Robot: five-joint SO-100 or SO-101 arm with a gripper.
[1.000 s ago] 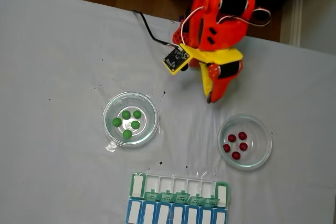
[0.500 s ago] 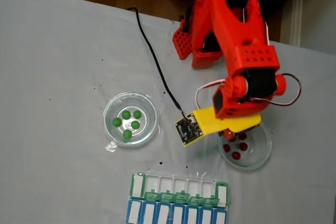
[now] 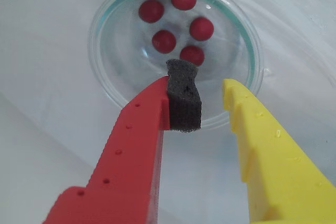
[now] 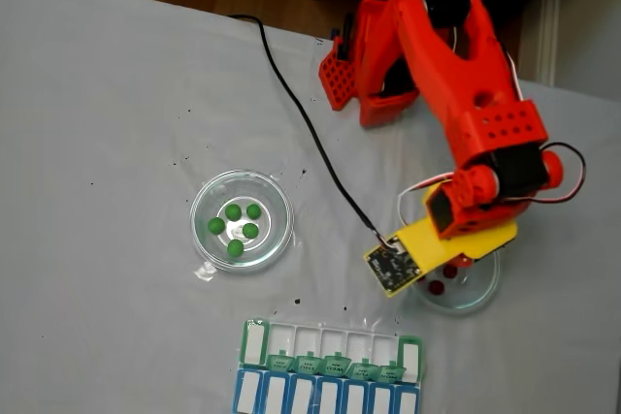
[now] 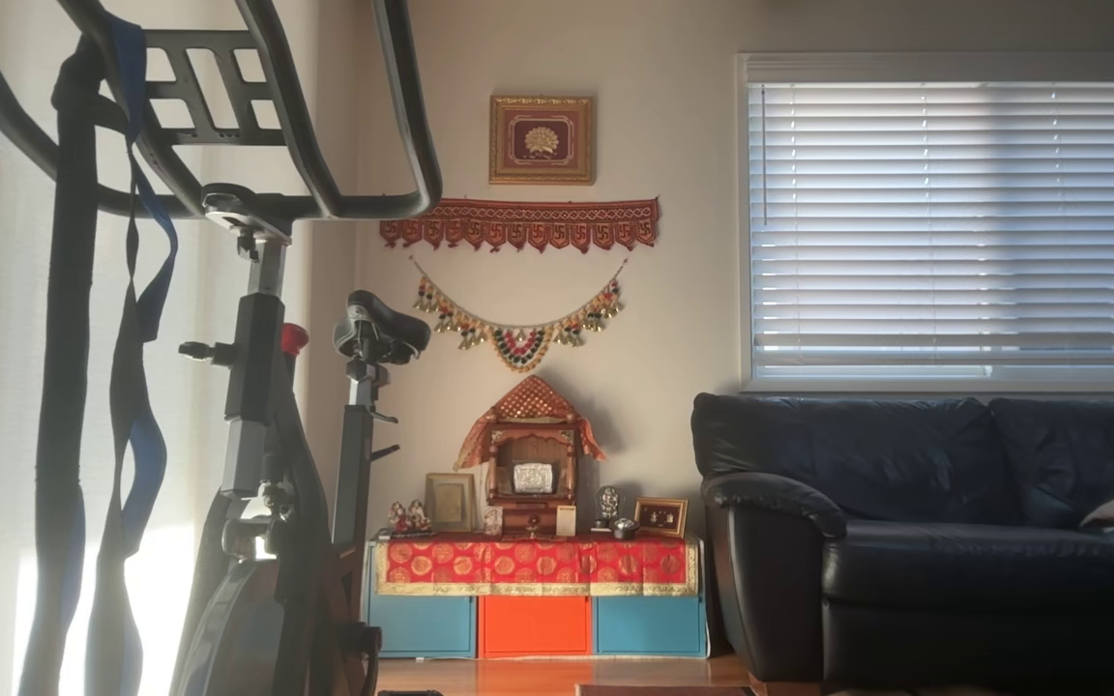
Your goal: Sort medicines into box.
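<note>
The five dark red medicines lie loose in the clear round dish directly beneath me in the wrist view; none touches my jaws. In the fixed view that same dish is partly covered by my yellow wrist plate, with two red balls visible at its near side. My jaws stand apart over the near rim of this dish, empty: the red finger carries a dark foam pad at its tip, the yellow finger sits opposite, and bare dish and cloth show in the gap between them.

Taking the red-ball dish as the landmark, in the fixed view: the five green medicines rest in a second clear dish well to its left. The box, with white compartments and green lids folded open, lies below and left of the landmark, near the bottom edge, its long side touching a blue-lidded organizer row. No ball is visible in any compartment. My orange arm reaches down to the landmark from above, and a black cable runs from the upper left to the small circuit board just left of the dish. All rests on a surface covered in pale cloth with scattered black specks.
</note>
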